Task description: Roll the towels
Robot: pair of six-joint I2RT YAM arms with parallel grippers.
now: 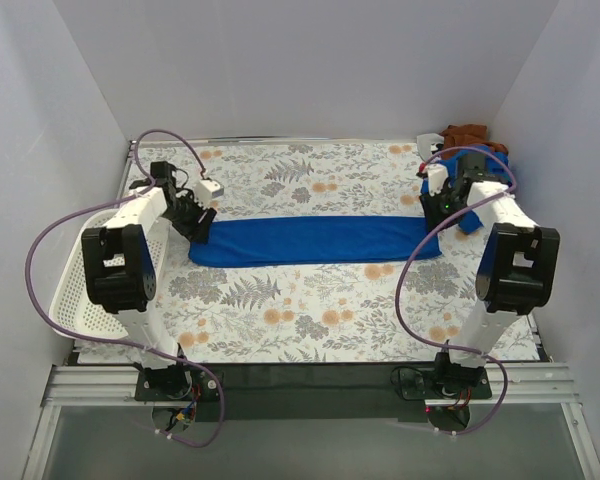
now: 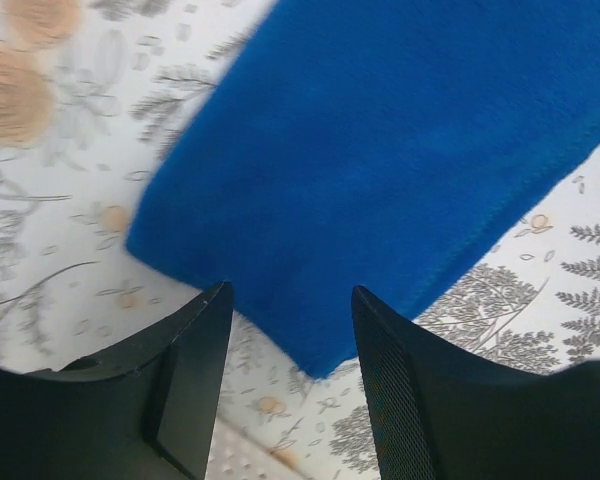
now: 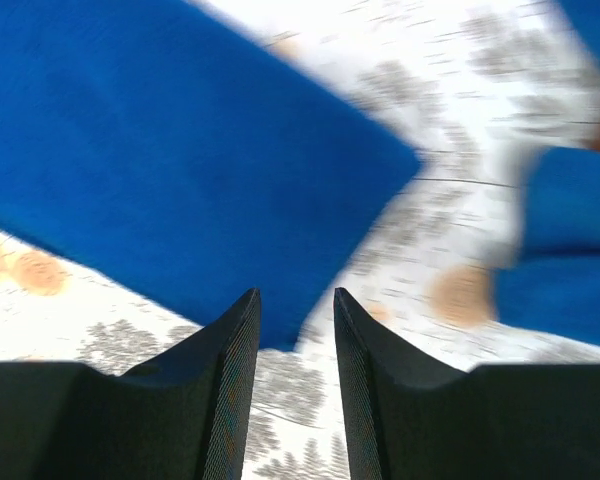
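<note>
Floral table [image 1: 310, 320]. Across its middle, towel [image 1: 315, 241], spread flat, long side running left to right. At left table edge, basket [image 1: 75, 290]. Above towel's left end, left gripper [image 2: 290, 300], jaws fairly wide, holding nothing. Above right end, right gripper [image 3: 296, 297], jaws narrowly apart, holding nothing.

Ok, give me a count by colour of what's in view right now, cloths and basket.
Blue towel spread flat: 1
Other blue cloth at the far right: at least 1, partly hidden
Brown cloth: 1
White basket: 1
Total: at least 4
</note>
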